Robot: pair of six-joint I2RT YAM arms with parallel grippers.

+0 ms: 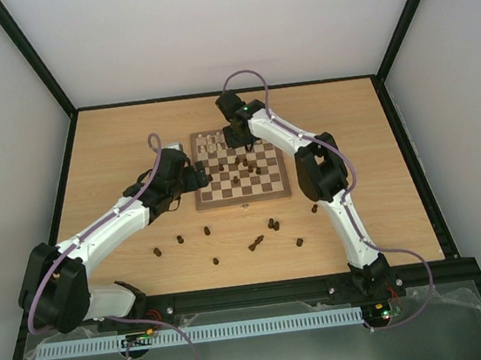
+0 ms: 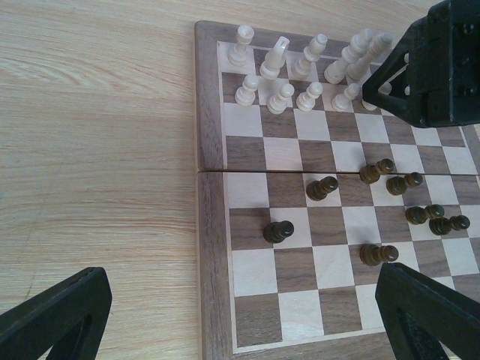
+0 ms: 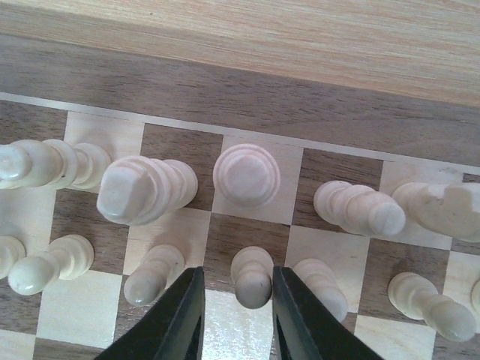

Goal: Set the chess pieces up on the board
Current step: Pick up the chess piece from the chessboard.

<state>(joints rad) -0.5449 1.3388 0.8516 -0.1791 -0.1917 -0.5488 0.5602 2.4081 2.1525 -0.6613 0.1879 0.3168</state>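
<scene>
The board (image 1: 243, 200) lies at the table's middle. Cream pieces (image 1: 209, 142) stand in two rows along its far edge. Several dark pieces (image 1: 241, 168) stand scattered on its squares. My right gripper (image 1: 237, 138) hangs over the cream rows; in the right wrist view it (image 3: 236, 315) is open, with a standing cream pawn (image 3: 252, 277) between its fingers, a gap on the left side. My left gripper (image 1: 196, 177) is open and empty over the board's left part (image 2: 210, 225), its fingers (image 2: 56, 315) wide apart. A dark pawn (image 2: 278, 231) stands ahead of it.
Several dark pieces lie or stand loose on the tabletop in front of the board, from the left (image 1: 156, 253) through the middle (image 1: 255, 243) to the right (image 1: 314, 208). The right arm's gripper (image 2: 435, 64) rises over the board's far right corner in the left wrist view.
</scene>
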